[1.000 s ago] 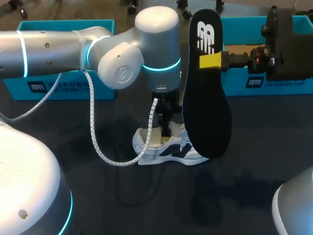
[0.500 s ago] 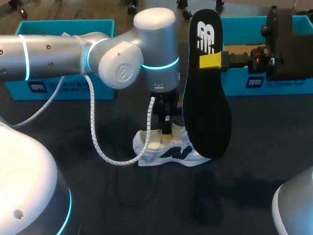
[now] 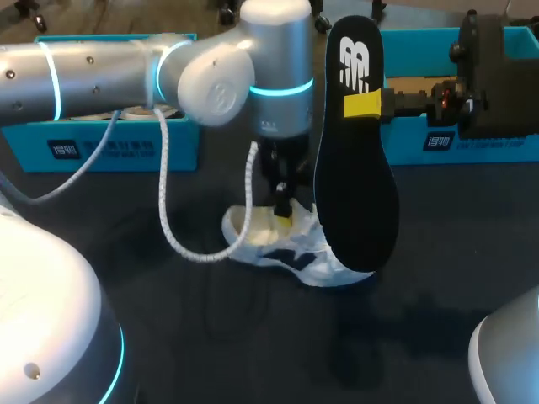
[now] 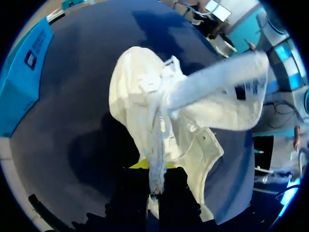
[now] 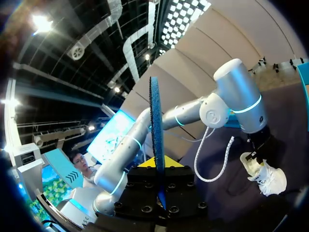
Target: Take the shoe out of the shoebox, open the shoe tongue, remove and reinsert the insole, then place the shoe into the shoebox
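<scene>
A white shoe (image 3: 286,246) with dark side marks lies on the dark table, heel toward the left and slightly raised. My left gripper (image 3: 285,209) comes down onto its opening and is shut on a thin white edge of the upper. In the left wrist view that edge runs straight into the gripper (image 4: 155,175), with the shoe (image 4: 140,96) ahead and its tongue (image 4: 217,96) folded out to one side. My right gripper (image 3: 364,104) is shut on the black insole (image 3: 354,160), held upright just right of the shoe. The right wrist view shows the insole (image 5: 155,125) edge-on between its gripper's fingers (image 5: 157,164).
A blue shoebox (image 3: 109,143) stands at the back left behind my left arm, and a second blue box (image 3: 438,139) at the back right behind my right wrist. A white coiled cable (image 3: 168,219) hangs from the left arm beside the shoe.
My left gripper has shut on the shoe's upper and risen a little. The shoe has turned and tilted, heel up and left, toe toward the front right. The right arm and insole kept still.
</scene>
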You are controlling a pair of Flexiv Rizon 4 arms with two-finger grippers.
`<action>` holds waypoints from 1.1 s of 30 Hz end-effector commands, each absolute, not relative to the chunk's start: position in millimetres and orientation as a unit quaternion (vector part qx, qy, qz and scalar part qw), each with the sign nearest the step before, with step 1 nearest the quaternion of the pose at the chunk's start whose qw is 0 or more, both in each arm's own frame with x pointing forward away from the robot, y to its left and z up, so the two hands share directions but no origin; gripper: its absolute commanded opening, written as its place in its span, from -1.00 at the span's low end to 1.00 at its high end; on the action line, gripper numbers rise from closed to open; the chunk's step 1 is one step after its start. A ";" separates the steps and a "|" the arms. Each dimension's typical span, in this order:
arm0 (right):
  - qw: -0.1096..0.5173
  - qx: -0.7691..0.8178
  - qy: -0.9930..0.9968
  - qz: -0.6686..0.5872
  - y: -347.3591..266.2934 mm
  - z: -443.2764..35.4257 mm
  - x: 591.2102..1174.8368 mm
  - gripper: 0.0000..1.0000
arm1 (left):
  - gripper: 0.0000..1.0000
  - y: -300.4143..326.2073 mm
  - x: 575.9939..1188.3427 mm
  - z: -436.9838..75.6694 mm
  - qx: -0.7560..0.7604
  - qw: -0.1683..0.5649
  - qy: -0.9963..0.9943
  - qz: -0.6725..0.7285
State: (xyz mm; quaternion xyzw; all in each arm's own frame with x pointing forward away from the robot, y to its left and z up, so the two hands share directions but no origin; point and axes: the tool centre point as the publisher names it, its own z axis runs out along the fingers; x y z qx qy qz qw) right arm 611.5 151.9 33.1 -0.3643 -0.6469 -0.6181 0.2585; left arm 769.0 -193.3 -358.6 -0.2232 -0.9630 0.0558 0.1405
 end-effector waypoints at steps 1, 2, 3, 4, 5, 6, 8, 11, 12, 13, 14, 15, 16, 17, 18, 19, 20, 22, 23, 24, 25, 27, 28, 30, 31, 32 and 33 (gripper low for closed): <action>0.259 -0.365 -0.647 -0.617 155.0 32.9 612.8 -1.00 | -1.00 -190.8 778.0 -338.6 -0.361 0.184 -0.913 0.041; 0.259 -0.365 -0.647 -0.617 155.0 32.9 612.8 -1.00 | -1.00 -190.8 774.2 -335.0 -0.375 0.178 -0.909 0.028; 0.259 -0.365 -0.647 -0.617 155.0 32.9 612.8 -1.00 | -1.00 -190.7 771.0 -331.8 -0.401 0.182 -0.898 0.021; 0.259 -0.365 -0.647 -0.617 155.0 32.9 612.8 -1.00 | -1.00 -190.8 766.7 -328.6 -0.433 0.169 -0.885 0.014; 0.259 -0.365 -0.647 -0.617 155.0 32.9 612.8 -1.00 | -1.00 -191.3 762.7 -326.8 -0.467 0.167 -0.868 0.007; 0.259 -0.365 -0.647 -0.617 155.0 32.9 612.8 -1.00 | -1.00 -190.6 757.0 -325.2 -0.524 0.149 -0.838 0.008; 0.259 -0.365 -0.647 -0.617 155.0 32.9 612.8 -1.00 | -1.00 -185.1 742.1 -323.5 -0.606 0.093 -0.790 -0.006; 0.259 -0.365 -0.647 -0.617 155.0 32.9 612.8 -1.00 | -1.00 -185.1 742.1 -323.5 -0.606 0.093 -0.790 -0.006; 0.259 -0.365 -0.647 -0.617 155.0 32.9 612.8 -1.00 | -1.00 -185.1 742.1 -323.5 -0.606 0.093 -0.790 -0.006; 0.259 -0.365 -0.647 -0.617 155.0 32.9 612.8 -1.00 | -1.00 -185.1 742.1 -323.5 -0.606 0.093 -0.790 -0.006; 0.259 -0.365 -0.647 -0.617 155.0 32.9 612.8 -1.00 | -1.00 -185.1 742.1 -323.5 -0.606 0.093 -0.790 -0.006; 0.259 -0.365 -0.647 -0.617 155.0 32.9 612.8 -1.00 | -1.00 -185.1 742.1 -323.5 -0.606 0.093 -0.790 -0.006; 0.259 -0.365 -0.647 -0.617 155.0 32.9 612.8 -1.00 | -1.00 -185.1 742.1 -323.5 -0.606 0.093 -0.790 -0.006; 0.259 -0.365 -0.647 -0.617 155.0 32.9 612.8 -1.00 | -1.00 -185.1 742.1 -323.5 -0.606 0.093 -0.790 -0.006; 0.259 -0.365 -0.647 -0.617 155.0 32.9 612.8 -1.00 | -1.00 -185.1 742.1 -323.5 -0.606 0.093 -0.790 -0.006; 0.259 -0.365 -0.647 -0.617 155.0 32.9 612.8 -1.00 | -1.00 -185.1 742.1 -323.5 -0.606 0.093 -0.790 -0.006; 0.259 -0.365 -0.647 -0.617 155.0 32.9 612.8 -1.00 | -1.00 -185.1 742.1 -323.5 -0.606 0.093 -0.790 -0.006; 0.259 -0.365 -0.647 -0.617 155.0 32.9 612.8 -1.00 | -1.00 -185.1 742.1 -323.5 -0.606 0.093 -0.790 -0.006; 0.259 -0.365 -0.647 -0.617 155.0 32.9 612.8 -1.00 | -1.00 -185.1 742.1 -323.5 -0.606 0.093 -0.790 -0.006; 0.259 -0.365 -0.647 -0.617 155.0 32.9 612.8 -1.00 | -1.00 -185.1 742.1 -323.5 -0.606 0.093 -0.790 -0.006; 0.259 -0.365 -0.647 -0.617 155.0 32.9 612.8 -1.00 | -1.00 -185.1 742.1 -323.5 -0.606 0.093 -0.790 -0.006; 0.259 -0.365 -0.647 -0.617 155.0 32.9 612.8 -1.00 | -1.00 -185.6 742.2 -324.2 -0.606 0.085 -0.790 -0.023; 0.259 -0.365 -0.647 -0.617 155.0 32.9 612.8 -1.00 | -1.00 -187.5 741.5 -324.5 -0.621 0.082 -0.779 -0.030; 0.259 -0.365 -0.647 -0.617 155.0 32.9 612.8 -1.00 | -1.00 -188.4 743.6 -324.8 -0.621 0.084 -0.779 -0.027; 0.259 -0.365 -0.647 -0.617 155.0 32.9 612.8 -1.00 | -1.00 -191.0 749.6 -326.8 -0.627 0.091 -0.774 -0.026; 0.259 -0.365 -0.647 -0.617 155.0 32.9 612.8 -1.00 | -1.00 -192.4 752.2 -328.0 -0.630 0.094 -0.770 -0.028; 0.259 -0.365 -0.647 -0.617 155.0 32.9 612.8 -1.00 | -1.00 -194.0 754.5 -329.6 -0.632 0.096 -0.769 -0.029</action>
